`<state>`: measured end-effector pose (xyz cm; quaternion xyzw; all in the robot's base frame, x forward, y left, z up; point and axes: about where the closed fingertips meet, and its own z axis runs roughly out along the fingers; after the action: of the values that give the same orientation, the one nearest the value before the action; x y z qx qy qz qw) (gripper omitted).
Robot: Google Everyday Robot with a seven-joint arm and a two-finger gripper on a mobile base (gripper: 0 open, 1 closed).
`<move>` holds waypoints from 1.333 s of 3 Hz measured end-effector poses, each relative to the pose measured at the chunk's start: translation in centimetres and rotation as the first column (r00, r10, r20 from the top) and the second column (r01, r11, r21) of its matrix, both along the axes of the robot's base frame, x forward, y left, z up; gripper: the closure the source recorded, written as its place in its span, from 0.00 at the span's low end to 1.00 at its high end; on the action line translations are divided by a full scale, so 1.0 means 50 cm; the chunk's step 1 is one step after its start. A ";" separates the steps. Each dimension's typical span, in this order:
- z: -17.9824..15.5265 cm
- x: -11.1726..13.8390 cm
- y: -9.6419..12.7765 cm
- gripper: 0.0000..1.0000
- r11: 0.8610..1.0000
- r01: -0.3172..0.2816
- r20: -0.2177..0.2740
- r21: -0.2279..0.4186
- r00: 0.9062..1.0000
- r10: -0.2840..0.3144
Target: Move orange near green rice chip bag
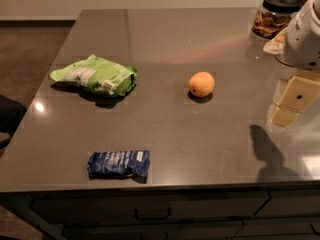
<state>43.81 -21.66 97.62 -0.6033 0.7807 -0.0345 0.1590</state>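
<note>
Now my gripper point(291, 105) hangs at right side of counter point(210, 144), holding nothing; it's open. Alone mid-counter sits orange point(201, 84), not grabbed yet. Well left lies green rice chip bag point(95, 75), so orange must go there.

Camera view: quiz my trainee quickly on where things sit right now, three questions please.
1. True or false: the orange lies apart from the green rice chip bag.
2. Where is the gripper? A) above the green rice chip bag B) at the view's right side, beyond the orange C) touching the orange
3. Fill in: the dark blue packet lies near the counter's ___ edge.
Key: 1 true; 2 B; 3 front.
</note>
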 end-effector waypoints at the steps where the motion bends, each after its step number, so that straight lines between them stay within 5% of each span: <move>1: 0.001 0.001 0.001 0.00 1.000 0.001 0.004 0.001 1.000 -0.001; 3: -0.039 0.084 0.026 0.00 0.988 0.131 0.002 0.079 0.991 -0.131; 4: -0.071 0.134 0.048 0.00 0.961 0.240 -0.008 0.139 0.970 -0.242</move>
<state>50.50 -19.24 94.06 -0.4911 0.8481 -0.0019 0.1990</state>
